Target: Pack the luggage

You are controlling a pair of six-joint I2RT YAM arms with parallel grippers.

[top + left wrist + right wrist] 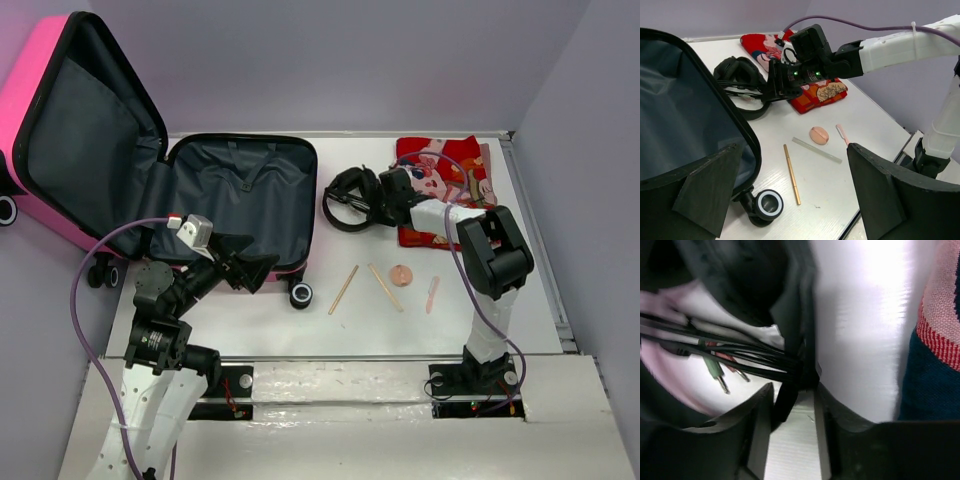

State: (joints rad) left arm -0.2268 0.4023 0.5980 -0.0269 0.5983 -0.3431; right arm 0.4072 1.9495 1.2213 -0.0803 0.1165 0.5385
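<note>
Left hand (252, 263) gaping wide, holding nothing, at the near rim of the luggage (240, 190), which lies open at desk (450, 330) left: glossy pink shell, grey fabric lining | right hand (793, 386) astride the headphones' (350, 198) smooth black band, pinched or not I cannot tell | only its wrist view shows thin cables (715, 347), jack plugs

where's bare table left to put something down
Bare table runs along the near edge, below the two sticks and the round pink piece, and down the right side past the red cloth. The open luggage lining is bare too. Crowded: headphones, where the right gripper sits.
</note>
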